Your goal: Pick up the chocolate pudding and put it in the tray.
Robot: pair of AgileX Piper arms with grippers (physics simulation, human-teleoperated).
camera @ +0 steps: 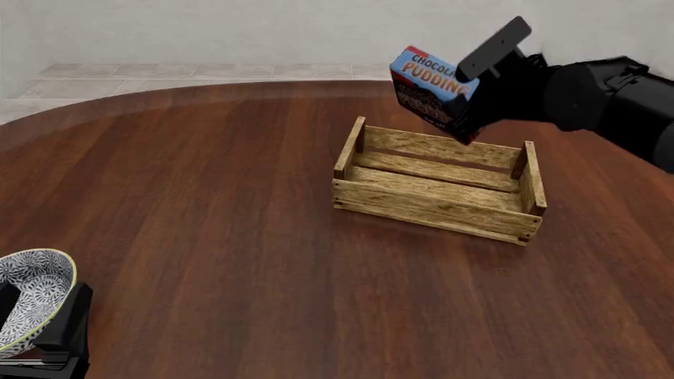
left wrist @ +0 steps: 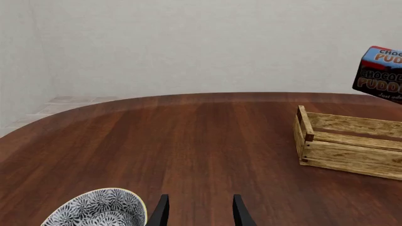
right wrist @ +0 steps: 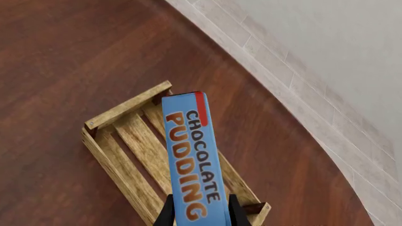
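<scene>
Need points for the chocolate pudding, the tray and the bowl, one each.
chocolate pudding [camera: 430,79]: front view, on its blue lettered top face.
tray [camera: 427,208]: front view, on the near long side board.
bowl [left wrist: 103,207]: left wrist view, on its patterned outer wall.

The chocolate pudding [right wrist: 193,162] carton carries "CHOCOLATE PUDDING" in dark-brown-and-orange letters on its blue top; its dark front shows the same words, partly cut off
</scene>
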